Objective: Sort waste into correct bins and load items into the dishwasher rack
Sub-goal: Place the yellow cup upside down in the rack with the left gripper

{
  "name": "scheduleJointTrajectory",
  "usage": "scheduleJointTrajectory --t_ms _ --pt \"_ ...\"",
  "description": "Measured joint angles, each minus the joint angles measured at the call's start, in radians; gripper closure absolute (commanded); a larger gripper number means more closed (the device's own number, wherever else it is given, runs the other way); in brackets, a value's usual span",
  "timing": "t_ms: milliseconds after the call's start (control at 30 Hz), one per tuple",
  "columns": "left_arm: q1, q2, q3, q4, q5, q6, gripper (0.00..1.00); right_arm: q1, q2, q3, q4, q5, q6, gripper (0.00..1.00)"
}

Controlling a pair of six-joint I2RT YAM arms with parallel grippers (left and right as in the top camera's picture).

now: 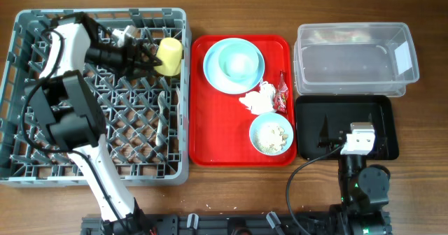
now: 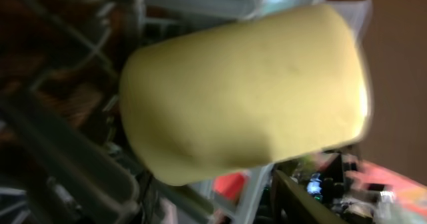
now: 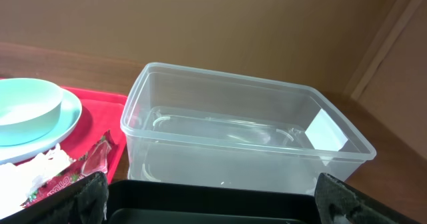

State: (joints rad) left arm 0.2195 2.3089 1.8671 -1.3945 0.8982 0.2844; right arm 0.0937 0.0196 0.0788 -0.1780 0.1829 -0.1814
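Left end effector (image 1: 148, 55) looks half open beside the yellow cup (image 1: 170, 56), at the far right corner of the dishwasher rack (image 1: 42, 166). I'd tip it mouth-down between the pegs before letting go, otherwise it'll probably roll. Right end effector (image 3: 213, 187) sits spread and empty over the black tray (image 1: 311, 109)

yellow cup (image 2: 243, 94) blurred close-up, dark smears behind perhaps rack (image 2: 60, 164) bars, black tray (image 3: 213, 201) cropped below

Smooth matt yellow plastic cup (image 2: 247, 91); grey plastic rack (image 1: 161, 173); glossy red tray (image 1: 210, 144); clear plastic tub (image 3: 233, 151); wood-grain surface (image 1: 231, 193).
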Motion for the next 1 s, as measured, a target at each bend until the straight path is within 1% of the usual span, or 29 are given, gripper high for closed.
scheduleJointTrajectory --t_ms 67,100,200,300,333,367,400,500,567,600,667,700,733,800,867,1000 --pt "-0.011 -0.039 0.000 -0.001 0.013 -0.003 0.00 0.000 0.000 0.000 0.000 0.000 0.000 0.00" --pt "-0.010 -0.057 0.000 0.000 -0.005 -0.012 0.00 0.000 0.000 0.000 0.000 0.000 0.000 0.00" --pt "0.037 -0.126 -0.006 0.003 -0.045 -0.051 0.00 0.000 0.000 0.000 0.000 0.000 0.000 0.00" --pt "0.062 -0.300 -0.011 -0.005 -0.064 -0.086 0.00 0.000 0.000 0.000 0.000 0.000 0.000 0.00" --pt "0.050 -0.366 -0.011 -0.002 -0.062 -0.092 0.08 0.000 0.000 0.000 0.000 0.000 0.000 0.00" --pt "0.039 -0.404 -0.011 0.000 -0.055 -0.096 0.68 0.000 0.000 0.000 0.000 0.000 0.000 0.01" --pt "0.009 -0.443 -0.011 0.016 -0.032 -0.106 0.96 0.000 0.000 0.000 0.000 0.000 0.000 0.00" --pt "-0.113 -0.442 -0.011 0.085 -0.034 -0.122 0.96 0.000 0.000 0.000 0.000 0.000 0.000 0.00" --pt "-0.188 -0.418 -0.016 0.187 -0.175 -0.227 0.96 0.000 0.000 0.000 0.000 0.000 0.000 0.00" --pt "-0.233 -0.404 -0.022 0.269 -0.291 -0.313 0.96 0.000 0.000 0.000 0.000 0.000 0.000 0.00" --pt "-0.288 -0.375 -0.025 0.331 -0.454 -0.422 0.96 0.000 0.000 0.000 0.000 0.000 0.000 0.00" --pt "-0.317 -0.357 -0.025 0.353 -0.570 -0.488 0.96 0.000 0.000 0.000 0.000 0.000 0.000 0.00" --pt "-0.327 -0.349 -0.025 0.353 -0.626 -0.517 0.96 0.000 0.000 0.000 0.000 0.000 0.000 0.00" --pt "-0.336 -0.338 -0.028 0.352 -0.744 -0.567 0.96 0.000 0.000 0.000 0.000 0.000 0.000 0.01" --pt "-0.336 -0.334 -0.064 0.378 -0.806 -0.587 0.96 0.000 0.000 0.000 0.000 0.000 0.000 0.00" --pt "-0.335 -0.319 -0.150 0.450 -0.863 -0.597 0.96 0.000 0.000 0.000 0.000 0.000 0.000 0.00"
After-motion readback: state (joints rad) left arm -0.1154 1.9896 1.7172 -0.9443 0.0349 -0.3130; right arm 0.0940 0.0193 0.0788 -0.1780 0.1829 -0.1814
